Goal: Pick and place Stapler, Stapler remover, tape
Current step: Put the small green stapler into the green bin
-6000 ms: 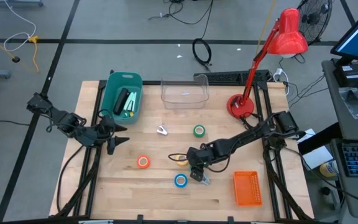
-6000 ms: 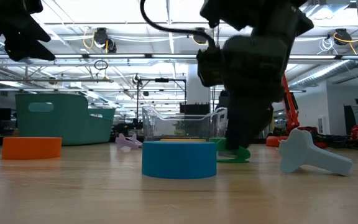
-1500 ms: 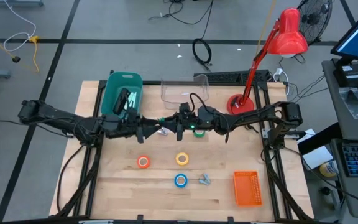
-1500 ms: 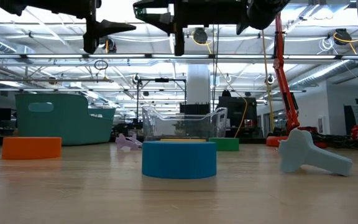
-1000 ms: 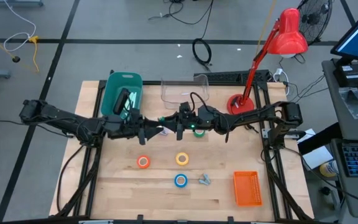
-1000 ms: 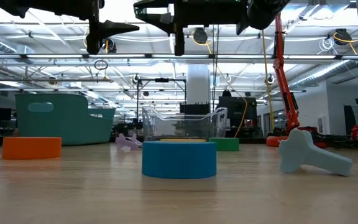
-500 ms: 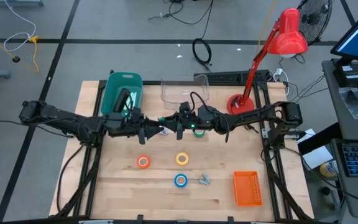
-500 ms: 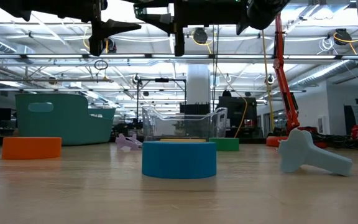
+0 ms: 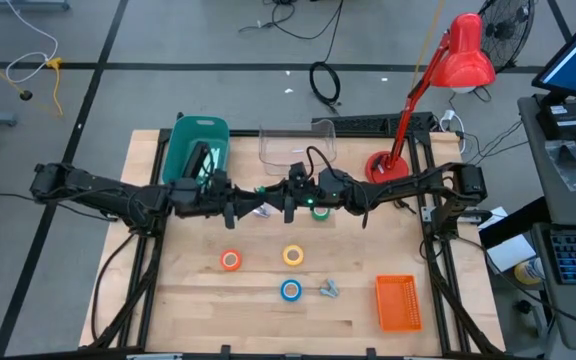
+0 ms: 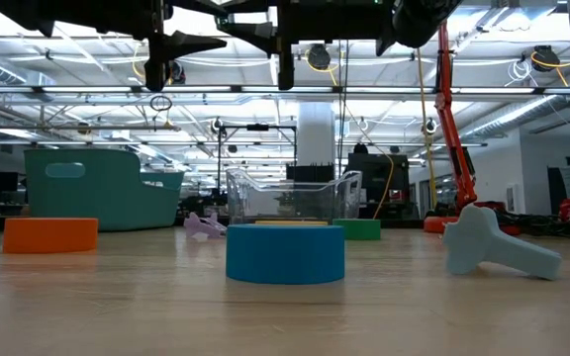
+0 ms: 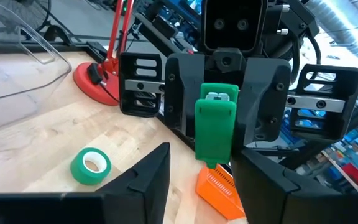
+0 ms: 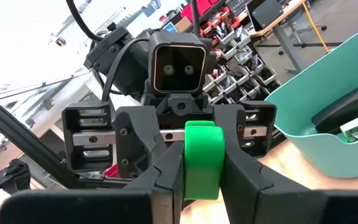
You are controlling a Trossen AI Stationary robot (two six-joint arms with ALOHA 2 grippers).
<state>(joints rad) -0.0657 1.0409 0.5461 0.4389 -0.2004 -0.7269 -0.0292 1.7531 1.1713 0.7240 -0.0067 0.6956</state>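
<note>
Since six seconds back, both arms have swung together above mid-table. Right gripper (image 9: 286, 205) clamps a green piece (image 11: 216, 127). Left gripper (image 9: 234, 208), fingers wide, faces it from 9 o'clock: probably a handover. Yellow tape (image 9: 293, 256) lies untouched at 6 o'clock.

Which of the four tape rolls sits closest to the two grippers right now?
The green tape roll: it lies just beside the right gripper, which meets the left gripper above mid-table. The orange, yellow and blue rolls lie farther toward the front.
</note>
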